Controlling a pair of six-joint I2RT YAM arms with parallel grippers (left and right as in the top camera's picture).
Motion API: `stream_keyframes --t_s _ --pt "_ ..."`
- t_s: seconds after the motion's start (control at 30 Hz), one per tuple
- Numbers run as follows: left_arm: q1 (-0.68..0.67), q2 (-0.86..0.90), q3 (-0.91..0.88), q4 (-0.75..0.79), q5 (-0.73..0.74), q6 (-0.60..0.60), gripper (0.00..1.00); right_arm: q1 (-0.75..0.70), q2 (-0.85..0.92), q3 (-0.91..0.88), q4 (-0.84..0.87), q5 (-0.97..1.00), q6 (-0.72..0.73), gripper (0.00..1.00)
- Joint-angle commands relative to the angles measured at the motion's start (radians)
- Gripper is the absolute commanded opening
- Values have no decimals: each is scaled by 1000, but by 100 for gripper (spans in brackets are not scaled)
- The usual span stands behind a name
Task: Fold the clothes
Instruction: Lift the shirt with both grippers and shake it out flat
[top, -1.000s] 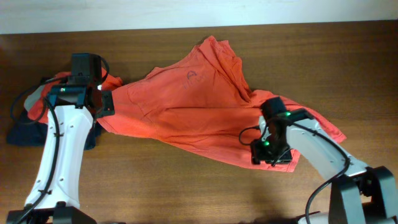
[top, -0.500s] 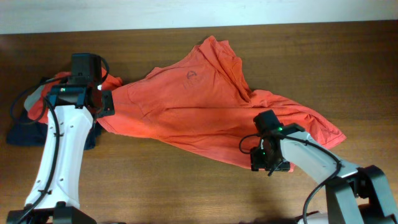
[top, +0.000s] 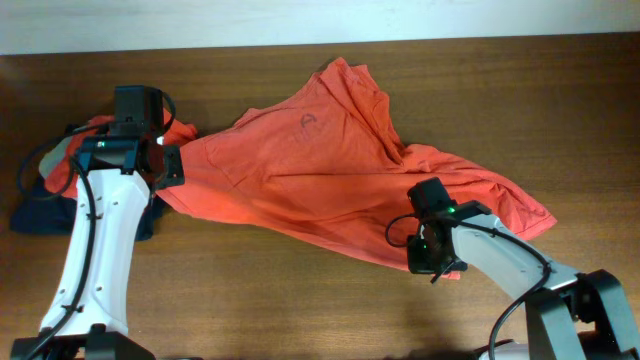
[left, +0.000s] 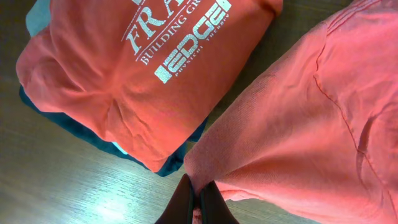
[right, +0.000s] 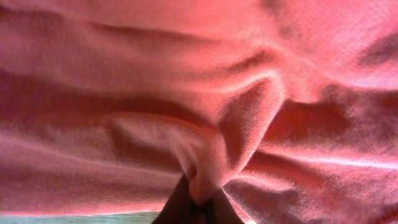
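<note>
Closing on the near hem, your right hand (top: 432, 262) has just gone from spread to pinching a fold of the T-shirt (top: 320, 170); the wrist view shows cloth bunched between its tips. Your left hand (top: 168, 165) stays pinched on the shirt's left corner, beside the folded red shirt (left: 137, 68). With two points held, you can likely stretch it flat. It lies crumpled across the desk (top: 300, 310), long axis left to right, one peak pointing to the far edge.
</note>
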Motion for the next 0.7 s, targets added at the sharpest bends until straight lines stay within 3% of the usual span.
stream_keyframes --t_s 0.0,0.3,0.67 --pt "5 -32 19 1 0 -12 2 5 -12 1 -48 39 23 4" --pt "5 -106 238 -138 0 -8 0 4 -230 357 -308 107 26 4" --pt "5 -267 603 -212 101 37 0 3 -334 790 -355 344 26 4"
